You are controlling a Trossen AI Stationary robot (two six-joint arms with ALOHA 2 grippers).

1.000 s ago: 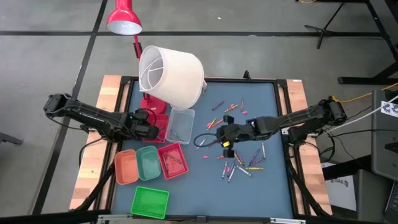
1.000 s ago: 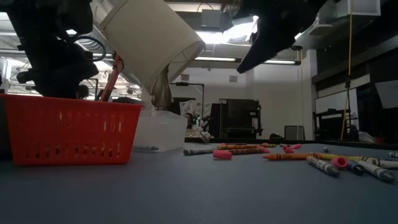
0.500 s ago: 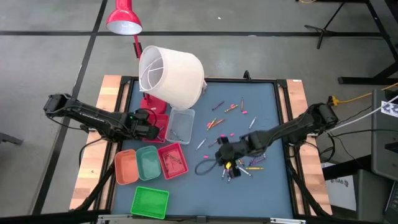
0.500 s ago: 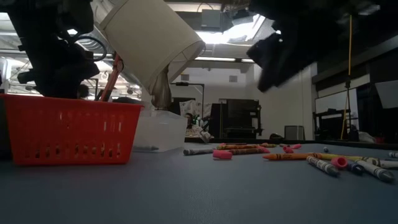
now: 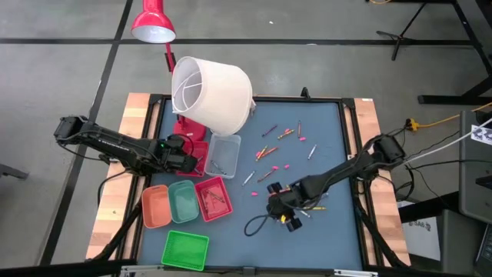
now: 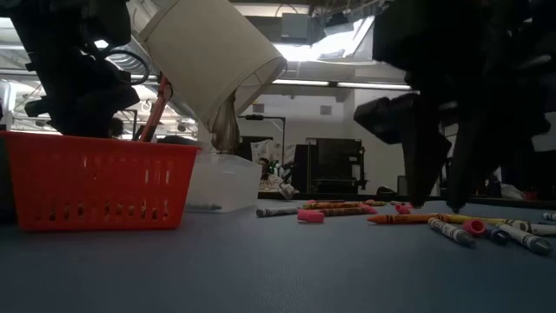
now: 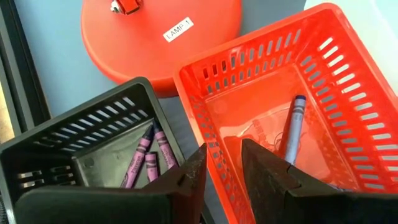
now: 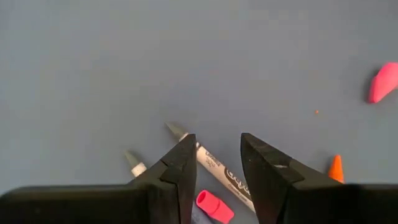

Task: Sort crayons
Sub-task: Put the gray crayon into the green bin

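Many crayons (image 5: 277, 142) lie scattered on the blue table, with more of them near my right gripper (image 5: 311, 201). My right gripper (image 5: 283, 208) is open, fingers pointing down close above the table (image 6: 437, 205). In its wrist view (image 8: 217, 155) its fingers stand on either side of a white crayon (image 8: 214, 167). My left gripper (image 5: 187, 160) is open and empty over a black tray (image 7: 81, 137) holding purple crayons (image 7: 152, 158) and a red tray (image 7: 348, 81) holding a blue crayon (image 7: 292, 127).
A red lamp base (image 7: 161, 37) and a tilted white shade (image 5: 211, 92) stand at the far left. A clear tray (image 5: 223, 152), orange (image 5: 156, 206), teal (image 5: 183, 200), red (image 5: 213, 198) and green (image 5: 186, 250) trays stand left of the crayons. Pink stubs (image 8: 382, 81) lie among the crayons.
My right gripper has gone toward the table's near edge and down, from above the scattered crayons at mid-table to just above the nearer pile. My left arm has kept still.
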